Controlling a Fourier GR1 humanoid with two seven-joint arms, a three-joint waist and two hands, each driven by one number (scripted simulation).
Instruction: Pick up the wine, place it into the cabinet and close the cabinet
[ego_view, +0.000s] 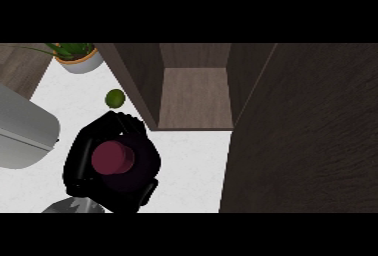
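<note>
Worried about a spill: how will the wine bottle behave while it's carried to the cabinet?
The wine bottle, seen from above, is probably tall and narrow, so apt to tip. The left hand curls round it, suggesting a smooth body that may slip.

White marble-like counter (192, 150); a potted plant (76, 56) and perhaps a lime (115, 98) lie beyond it.

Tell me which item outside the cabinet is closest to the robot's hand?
The small green fruit, just beyond the fingers curled round the wine bottle. The potted plant sits farther back.
</note>
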